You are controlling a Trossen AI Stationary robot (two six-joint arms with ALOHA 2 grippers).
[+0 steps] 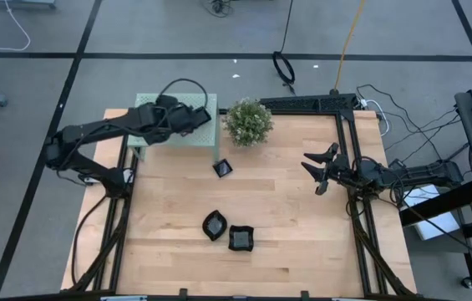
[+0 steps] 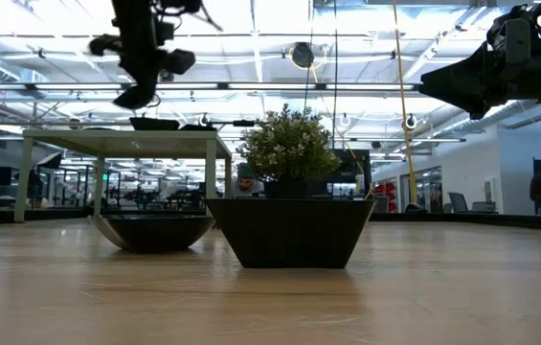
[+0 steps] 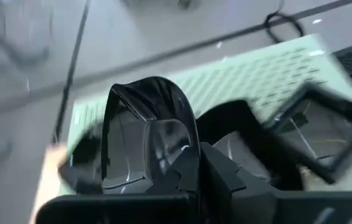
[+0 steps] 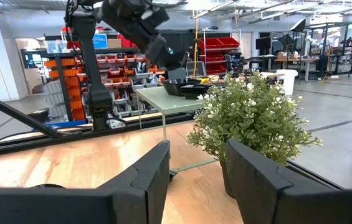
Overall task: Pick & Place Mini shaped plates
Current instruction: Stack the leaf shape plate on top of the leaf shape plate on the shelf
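Your left gripper hangs over the pale green stand, clamped on a glossy mini plate (likely for stacking there). Three plates wait mid-table; your right gripper idles, open.

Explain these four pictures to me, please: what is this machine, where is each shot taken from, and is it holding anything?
It is a robot with two dark arms at a wooden table. One picture looks straight down, one sits at table height, and two come from cameras on the arms' wrists.

The left gripper is over a pale green stand at the back, its fingers shut on a small glossy black plate; other dark plates seem to lie on the stand. The right gripper waits open by the table's right edge.

On the table are a potted plant and three more black plates: one by the stand, a wavy one and a square one in front.
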